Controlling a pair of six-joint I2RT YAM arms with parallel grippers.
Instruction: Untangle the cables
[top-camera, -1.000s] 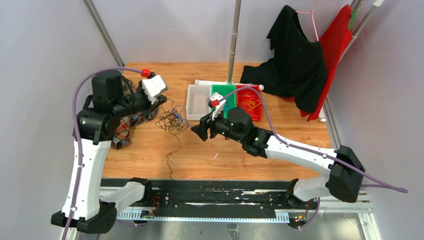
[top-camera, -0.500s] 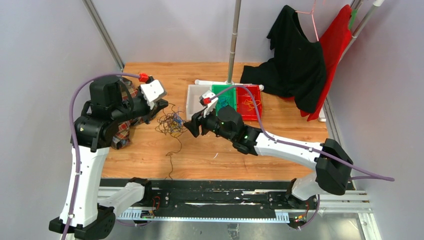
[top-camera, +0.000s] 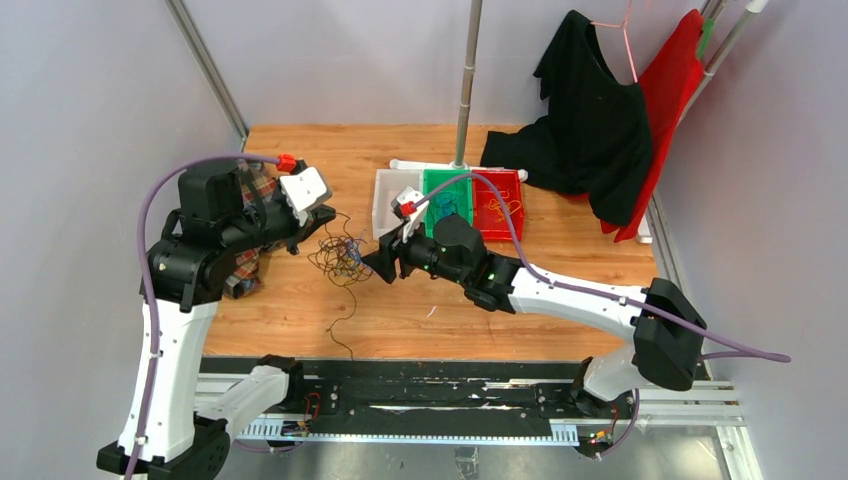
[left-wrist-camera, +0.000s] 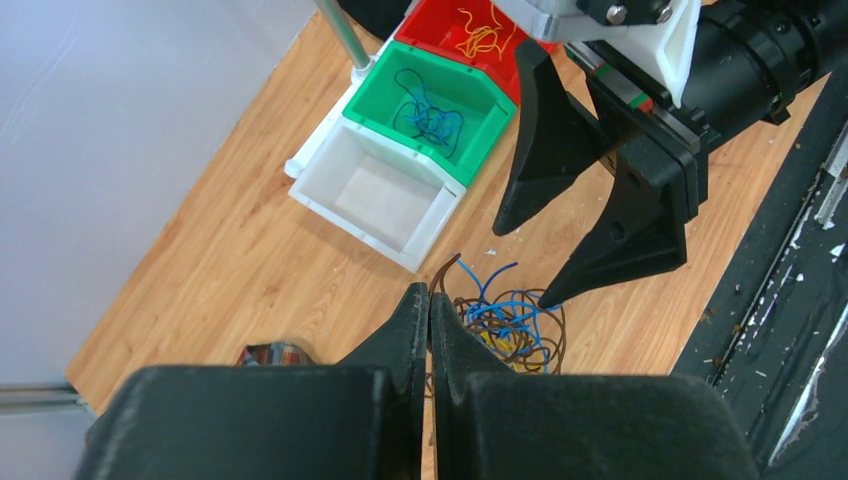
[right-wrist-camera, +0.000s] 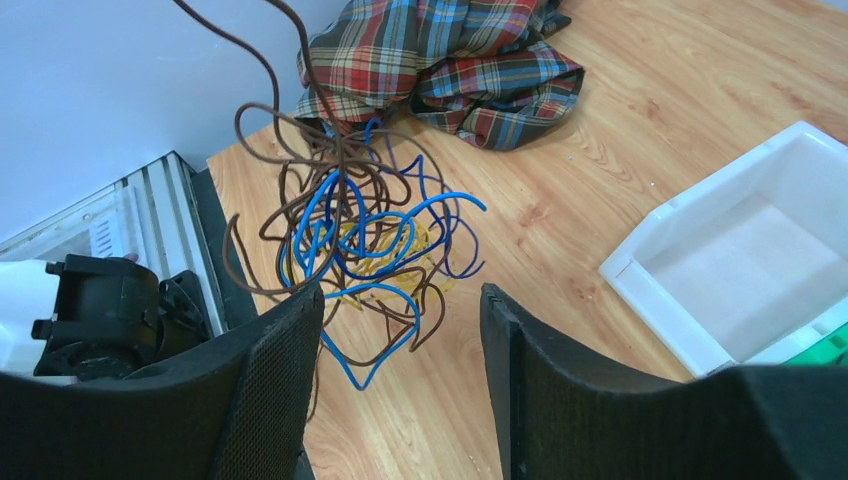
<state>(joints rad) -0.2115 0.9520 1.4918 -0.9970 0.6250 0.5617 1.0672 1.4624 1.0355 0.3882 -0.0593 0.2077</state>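
The left end effector is pinched tight, apparently on a brown strand, so the cables hang as a loose tangle just above the worktop. The right end effector stands wide right beside them, placed to pick one strand out.
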